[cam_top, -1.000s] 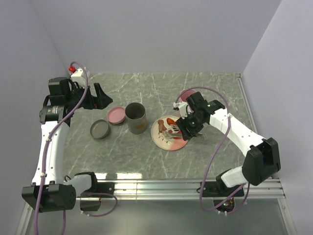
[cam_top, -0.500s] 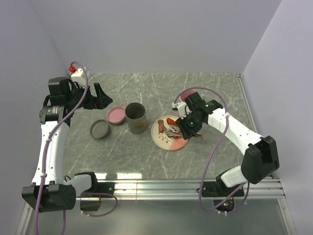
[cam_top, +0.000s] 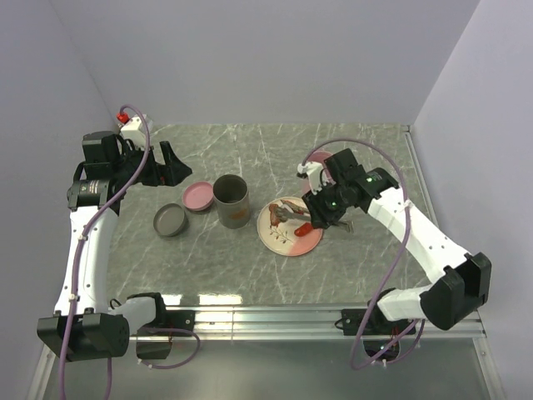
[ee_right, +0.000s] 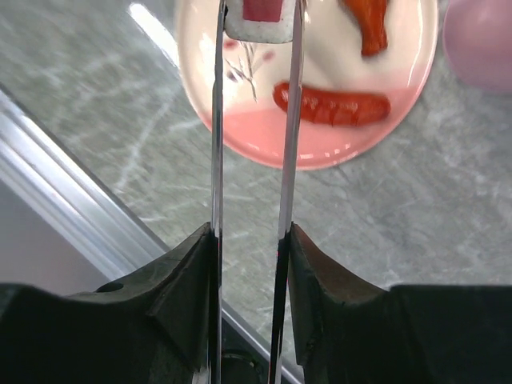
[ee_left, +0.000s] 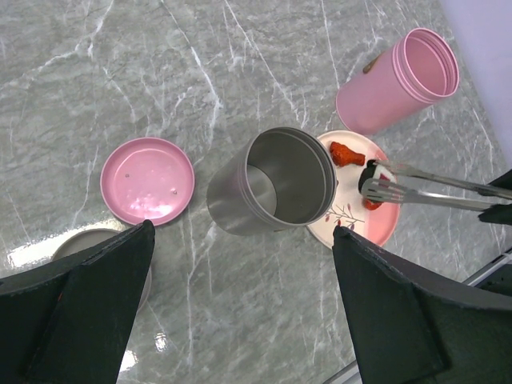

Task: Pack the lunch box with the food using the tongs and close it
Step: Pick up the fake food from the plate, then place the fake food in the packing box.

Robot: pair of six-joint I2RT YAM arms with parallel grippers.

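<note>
nearby, the right claw (ee_right: 250, 240) is clamped on the slim arms of the tongs (ee_right: 293, 120), squeezing them partway together so their tips pinch the dark square piece with a red centre (ee_right: 260, 20) over the cream-and-pink plate (ee_right: 264, 136), where a red sausage (ee_right: 332, 106) and another red piece (ee_right: 370, 24) lie. further left on the desk (cam_top: 350, 142) the round steel lunch box (cam_top: 231, 200) stands upright and uncovered, a pink lid (cam_top: 198, 197) just beside it and a grey dish (cam_top: 170, 221) near. at the back left, the left claw (ee_left: 242, 228) hangs spread wide with nothing in it.
</note>
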